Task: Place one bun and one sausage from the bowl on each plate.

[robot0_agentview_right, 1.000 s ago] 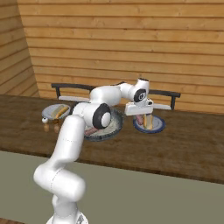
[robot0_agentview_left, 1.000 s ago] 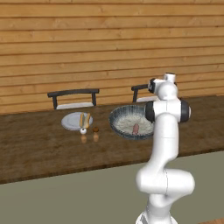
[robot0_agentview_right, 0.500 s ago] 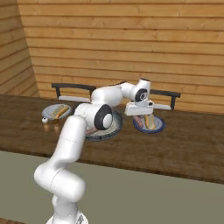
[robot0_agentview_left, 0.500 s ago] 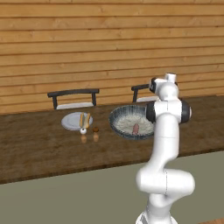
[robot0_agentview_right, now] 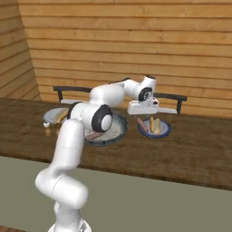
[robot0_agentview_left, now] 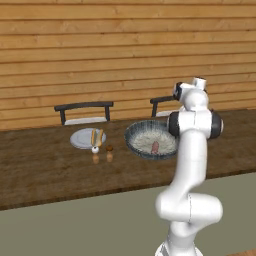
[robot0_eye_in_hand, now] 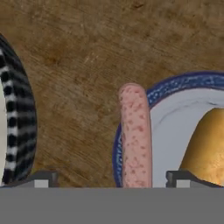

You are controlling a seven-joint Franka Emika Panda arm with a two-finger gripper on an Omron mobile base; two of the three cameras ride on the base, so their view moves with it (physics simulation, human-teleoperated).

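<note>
Over the blue plate [robot0_agentview_right: 163, 131] the claw [robot0_agentview_right: 143, 118] is held, its jaws spread wide with nothing clamped; in the hand view the two fingertips [robot0_eye_in_hand: 43, 179] are seen far apart at the bottom edge, one on either side of a sausage [robot0_eye_in_hand: 135, 135]. A second ago the fingers were seen drawn close together over this plate; they have since been parted.

On the plate's rim the sausage is laid, part on the plate and part overhanging the wood. Just beside it, further in on the plate, a bun [robot0_eye_in_hand: 205, 146] is seen. In the right base view the two lie side by side, sausage [robot0_agentview_right: 142, 124] nearer the bowl [robot0_agentview_right: 117, 131], bun [robot0_agentview_right: 155, 125] on the far side.

The bowl stands just beside the blue plate on the counter [robot0_agentview_right: 190, 154], apart from it; its striped rim [robot0_eye_in_hand: 17, 118] is seen at the left edge of the hand view. One sausage [robot0_agentview_left: 155, 146] is left inside it.

Beyond the bowl, well apart from the blue plate, the grey plate [robot0_agentview_left: 80, 139] is set, with a bun [robot0_agentview_left: 98, 135] on it. Two small shakers [robot0_agentview_left: 102, 154] stand just in front of that plate. Nothing but the claw and the sausage on the blue plate appears changed from the earlier frames.
</note>
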